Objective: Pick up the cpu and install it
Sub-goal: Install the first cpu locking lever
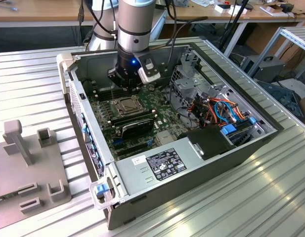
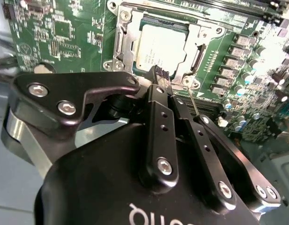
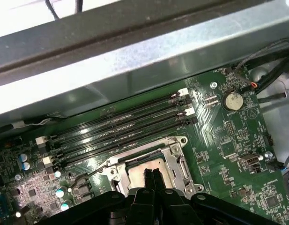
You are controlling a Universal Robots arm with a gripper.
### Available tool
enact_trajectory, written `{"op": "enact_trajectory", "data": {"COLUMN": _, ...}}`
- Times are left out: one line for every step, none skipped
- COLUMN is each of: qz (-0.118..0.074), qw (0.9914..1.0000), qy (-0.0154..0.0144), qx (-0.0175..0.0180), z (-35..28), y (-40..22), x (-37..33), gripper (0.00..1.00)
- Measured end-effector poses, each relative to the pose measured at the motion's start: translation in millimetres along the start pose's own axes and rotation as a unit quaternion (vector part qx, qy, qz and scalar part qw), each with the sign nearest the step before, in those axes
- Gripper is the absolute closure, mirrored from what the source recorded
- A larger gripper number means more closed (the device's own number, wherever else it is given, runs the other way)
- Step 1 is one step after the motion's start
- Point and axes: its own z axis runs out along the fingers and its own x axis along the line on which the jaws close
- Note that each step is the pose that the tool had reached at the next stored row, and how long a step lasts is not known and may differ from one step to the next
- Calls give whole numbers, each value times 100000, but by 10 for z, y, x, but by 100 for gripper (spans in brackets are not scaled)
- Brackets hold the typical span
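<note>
- The gripper (image 1: 126, 85) hangs inside the open case (image 1: 251, 148), upper centre of the exterior view, just above the socket (image 1: 128, 104).
- In the second wrist view the fingers (image 2: 159, 84) are pressed together, tips meeting at frame centre; nothing shows between them. The first wrist view shows the same: the two fingertips (image 3: 152, 174) side by side with no gap, at the lower centre.
- The cpu (image 2: 160, 47) lies flat in the socket (image 2: 123, 42), silvery face up, at the upper centre of the second wrist view. The fingertips end at its near edge; whether they touch it cannot be told.
- In the first wrist view the cpu (image 3: 142, 171) sits within the metal frame (image 3: 179, 161), partly hidden behind the fingertips.
- The frame surrounds the chip on all sides; a thin lever (image 2: 193, 105) slants beside the fingers at centre right of the second wrist view.
- Four memory slots (image 3: 121, 124) run across the middle of the first wrist view, beside the socket; a coin cell (image 3: 233, 100) sits at upper right.
- In the exterior view a grey fixture (image 1: 23, 168) lies on the table (image 1: 271, 197) at lower left, well apart from the case.
</note>
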Motion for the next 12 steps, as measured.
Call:
{"op": "enact_trajectory", "data": {"qz": -1737, "qw": 99985, "qy": 80, "qx": -97, "z": 2, "y": 0, "x": 0, "gripper": 89}}
{"op": "enact_trajectory", "data": {"qz": -2819, "qw": 99960, "qy": 132, "qx": -162, "z": 3, "y": 0, "x": 0, "gripper": 89}}
{"op": "enact_trajectory", "data": {"qz": -3983, "qw": 99920, "qy": 185, "qx": -227, "z": 4, "y": 0, "x": 1, "gripper": 89}}
{"op": "enact_trajectory", "data": {"qz": -5347, "qw": 99856, "qy": 251, "qx": -306, "z": 6, "y": 0, "x": 1, "gripper": 89}}
{"op": "enact_trajectory", "data": {"qz": -6295, "qw": 99801, "qy": 295, "qx": -361, "z": 7, "y": 0, "x": 1, "gripper": 89}}
{"op": "enact_trajectory", "data": {"qz": -7376, "qw": 99726, "qy": 346, "qx": -423, "z": 9, "y": 0, "x": 1, "gripper": 89}}
{"op": "enact_trajectory", "data": {"qz": -8331, "qw": 99650, "qy": 391, "qx": -481, "z": 11, "y": 0, "x": 1, "gripper": 89}}
{"op": "enact_trajectory", "data": {"qz": -9245, "qw": 99569, "qy": 432, "qx": -534, "z": 12, "y": 0, "x": 1, "gripper": 89}}
{"op": "enact_trajectory", "data": {"qz": -10141, "qw": 99482, "qy": 477, "qx": -581, "z": 14, "y": -1, "x": 1, "gripper": 89}}
{"op": "enact_trajectory", "data": {"qz": -11574, "qw": 99324, "qy": 544, "qx": -664, "z": 16, "y": -1, "x": 1, "gripper": 89}}
{"op": "enact_trajectory", "data": {"qz": -12254, "qw": 99242, "qy": 578, "qx": -689, "z": 16, "y": -1, "x": 2, "gripper": 89}}
{"op": "enact_trajectory", "data": {"qz": -12390, "qw": 99225, "qy": 580, "qx": -699, "z": 16, "y": -1, "x": 2, "gripper": 89}}
